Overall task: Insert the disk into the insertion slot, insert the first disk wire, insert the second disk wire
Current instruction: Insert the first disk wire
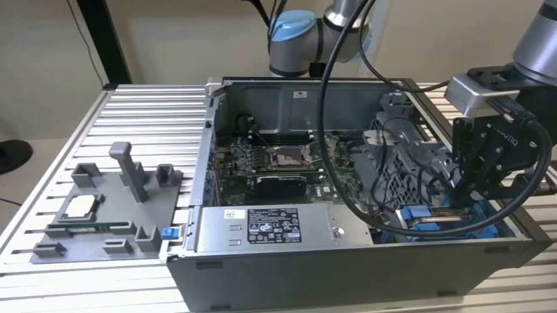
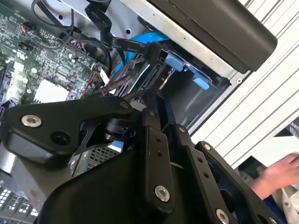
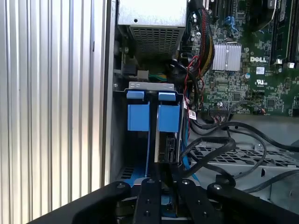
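The disk sits in its bright blue caddy (image 1: 432,220) inside the drive bay at the open computer case's corner on the exterior view's right. In the first wrist view, two blue caddy tabs (image 3: 138,113) stand side by side with the disk's edge (image 3: 167,145) below them. My gripper (image 1: 458,203) reaches down into that bay. In both wrist views its black fingers (image 2: 150,116) are pressed together. They hold no wire connector and are right at the disk's end, with a flat black cable loose beside them. My gripper (image 3: 161,173) hides the contact point.
A grey labelled power-supply box (image 1: 261,226) lies along the case's near wall, beside the motherboard (image 1: 278,163). Loose black cables (image 3: 224,140) cross the drive cage. A grey fixture tray (image 1: 96,215) sits on the ribbed table (image 1: 148,117). A person's hand (image 2: 280,171) is beside the case.
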{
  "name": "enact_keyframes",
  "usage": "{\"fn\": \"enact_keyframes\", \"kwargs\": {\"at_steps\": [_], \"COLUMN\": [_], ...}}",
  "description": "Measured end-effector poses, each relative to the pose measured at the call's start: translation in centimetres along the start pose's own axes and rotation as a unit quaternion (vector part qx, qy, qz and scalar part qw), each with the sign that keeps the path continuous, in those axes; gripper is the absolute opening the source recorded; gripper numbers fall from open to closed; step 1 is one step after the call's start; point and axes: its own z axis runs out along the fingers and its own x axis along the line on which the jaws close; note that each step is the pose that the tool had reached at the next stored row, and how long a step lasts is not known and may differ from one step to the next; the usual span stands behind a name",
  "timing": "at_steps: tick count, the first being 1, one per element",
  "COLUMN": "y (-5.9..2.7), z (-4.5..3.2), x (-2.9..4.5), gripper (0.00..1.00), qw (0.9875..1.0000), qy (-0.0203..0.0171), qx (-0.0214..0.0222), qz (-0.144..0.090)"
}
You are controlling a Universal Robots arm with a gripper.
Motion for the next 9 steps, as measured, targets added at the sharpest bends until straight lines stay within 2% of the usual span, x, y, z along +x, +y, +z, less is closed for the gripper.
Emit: {"fn": "enact_keyframes", "kwargs": {"at_steps": [9], "y": [-0.43], "z": [0.27], "x": [-0.48], "gripper": [0.00], "qw": [1.0000], "qy": [-0.0004], "qx": [0.0000], "qz": [0.000]}}
